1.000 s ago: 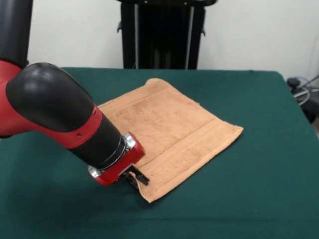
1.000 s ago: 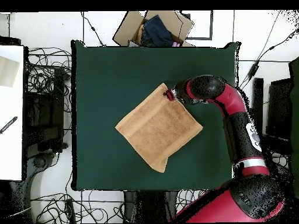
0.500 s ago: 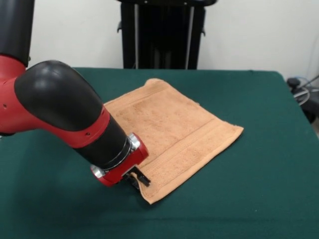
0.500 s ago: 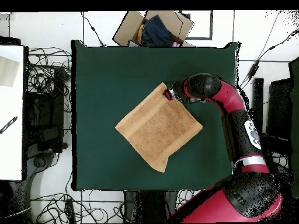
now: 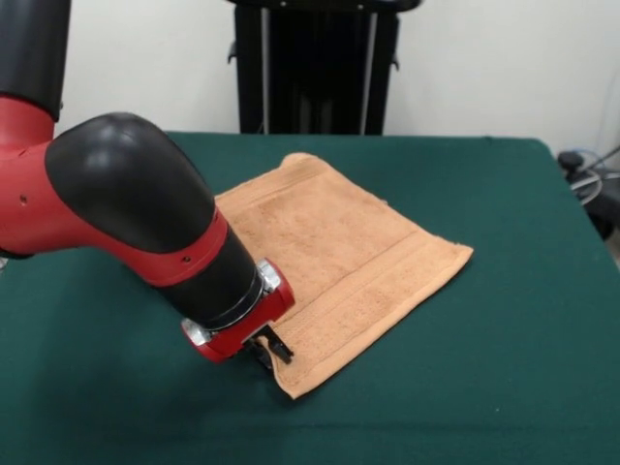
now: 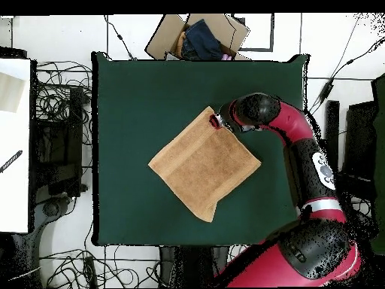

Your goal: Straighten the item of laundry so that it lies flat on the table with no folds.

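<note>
You have the peach-orange towel (image 5: 334, 262) lying near the middle of the dark green table (image 5: 504, 320), turned like a diamond so that its corners point toward the table's edges. In the front view one corner sits at the lower centre of the frame, another reaches out to the right of centre, and a third points toward the upper middle. Woven band stripes run along its lower right edge and near its upper left edge. In the overhead view the towel (image 6: 204, 163) looks mostly spread out, but at its lower corner one layer appears to overlap another, so a fold seems to sit there. Your gripper (image 5: 268, 349) is down at the towel's lower corner in the front view, at the end of the red and black arm (image 5: 126, 223) that fills the left half of the frame. Its dark fingers (image 5: 276, 347) touch or nearly touch the cloth right at that edge, but you cannot tell from either view whether they are apart or together. From overhead, the gripper (image 6: 216, 122) sits at the towel's upper corner, above the middle of the frame. A cardboard box (image 6: 199, 36) holding dark cloth lies beyond the table's top edge in the overhead view.
</note>
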You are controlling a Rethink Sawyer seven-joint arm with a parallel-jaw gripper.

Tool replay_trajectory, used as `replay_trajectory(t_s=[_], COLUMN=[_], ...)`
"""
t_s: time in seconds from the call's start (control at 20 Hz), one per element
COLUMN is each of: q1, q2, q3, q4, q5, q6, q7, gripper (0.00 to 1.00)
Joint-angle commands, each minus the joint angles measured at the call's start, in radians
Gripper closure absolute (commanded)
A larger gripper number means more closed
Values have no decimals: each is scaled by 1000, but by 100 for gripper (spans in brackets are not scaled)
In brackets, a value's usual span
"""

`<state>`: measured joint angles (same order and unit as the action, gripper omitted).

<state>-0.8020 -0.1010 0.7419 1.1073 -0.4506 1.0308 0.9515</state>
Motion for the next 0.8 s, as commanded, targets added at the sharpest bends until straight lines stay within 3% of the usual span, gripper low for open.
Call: replay_trajectory(t_s=[0.05, 0.8], q1=[81, 128], q2=[87, 73], q3=[-122, -184], q4=[5, 9], q5=[-36, 20], q6=[-270, -312], q7=[291, 318], gripper=[100, 100])
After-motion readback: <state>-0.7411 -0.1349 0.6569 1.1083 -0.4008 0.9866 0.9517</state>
